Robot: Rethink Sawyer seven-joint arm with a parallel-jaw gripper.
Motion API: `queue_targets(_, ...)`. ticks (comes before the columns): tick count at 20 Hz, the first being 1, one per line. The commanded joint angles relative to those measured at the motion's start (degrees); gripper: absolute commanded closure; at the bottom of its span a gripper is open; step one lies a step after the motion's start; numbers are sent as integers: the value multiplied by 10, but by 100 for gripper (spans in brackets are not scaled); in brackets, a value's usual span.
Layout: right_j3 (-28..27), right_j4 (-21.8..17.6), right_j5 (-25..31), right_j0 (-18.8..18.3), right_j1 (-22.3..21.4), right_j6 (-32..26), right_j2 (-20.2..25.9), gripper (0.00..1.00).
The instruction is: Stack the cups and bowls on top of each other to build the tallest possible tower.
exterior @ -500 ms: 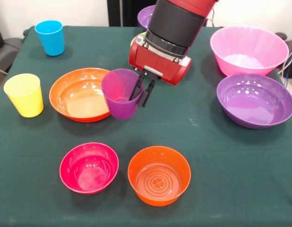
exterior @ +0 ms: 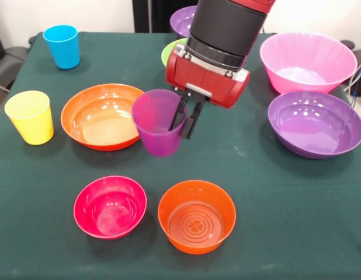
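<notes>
Purple cup (exterior: 159, 123) in end effector (exterior: 187, 118)

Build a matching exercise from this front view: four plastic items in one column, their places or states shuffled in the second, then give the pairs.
Column one:
1. purple plastic tapered cup
2. blue plastic tapered cup
3. small red round plastic bowl
4. big pink round plastic bowl

Column two:
A. at the far left corner of the table
B. at the far right, behind a purple bowl
C. gripped at its rim by the end effector
D. at the near edge, beside the small orange bowl

Pairs: 1-C, 2-A, 3-D, 4-B
</notes>
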Motion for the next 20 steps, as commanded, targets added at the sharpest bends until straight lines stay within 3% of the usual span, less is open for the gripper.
queue_targets(1,-49,-51,45,-45,36,-151,124,100)
queue_targets(11,-80,-90,33,-97,64,-188,191,100)
queue_targets(20,-80,-120,34,-107,63,-173,213,100)
